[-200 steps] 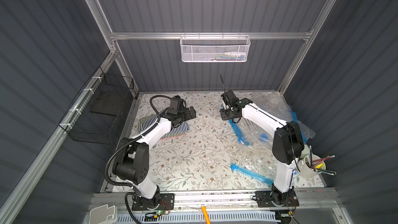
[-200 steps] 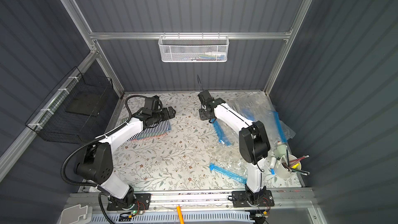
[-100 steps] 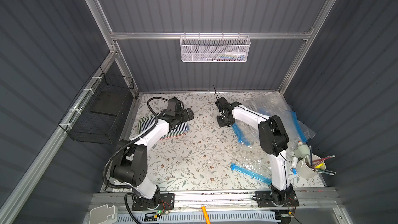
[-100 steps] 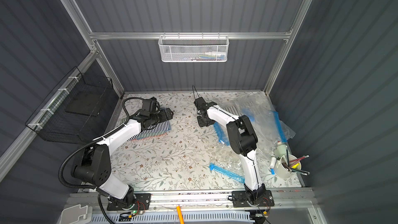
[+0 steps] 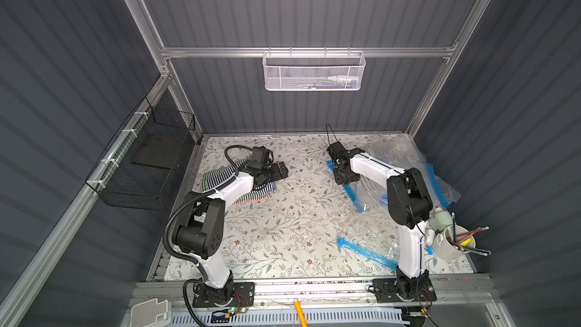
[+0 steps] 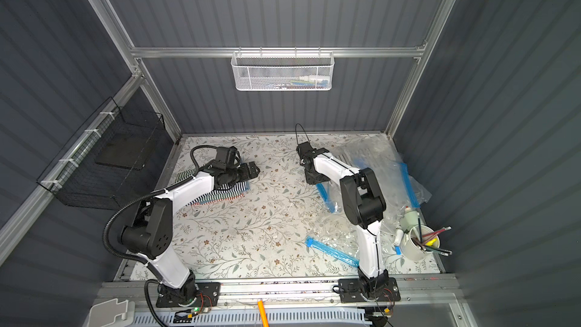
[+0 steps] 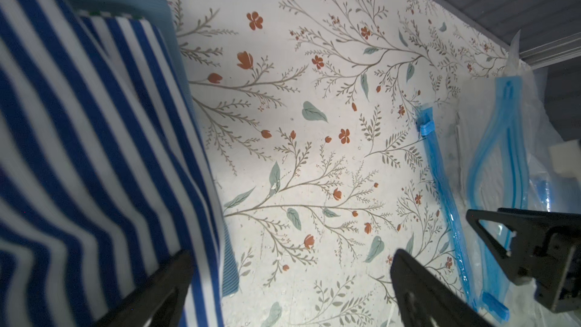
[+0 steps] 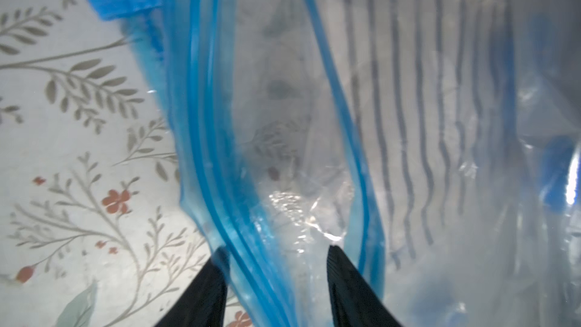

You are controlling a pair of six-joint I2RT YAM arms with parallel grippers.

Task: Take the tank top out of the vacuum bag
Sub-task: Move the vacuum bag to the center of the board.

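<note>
Right gripper [image 8: 273, 253] stands jaws apart astride the blue zip edge [image 8: 201, 121] of the vacuum bag [image 8: 440, 105]. Left gripper [image 7: 290, 254], spread wide, hangs over a folded striped cloth, which lies outside the bag on the table [image 5: 283, 224]; bare tabletop separates them. Three zip edges, two arms.

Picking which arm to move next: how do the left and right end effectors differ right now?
The left end effector stands wide open; the right end effector shows a narrower gap. The left has bare table between its jaws, at the edge of the striped cloth; the right straddles the blue zip edge of the vacuum bag. Shared: neither visibly clamps anything.
</note>
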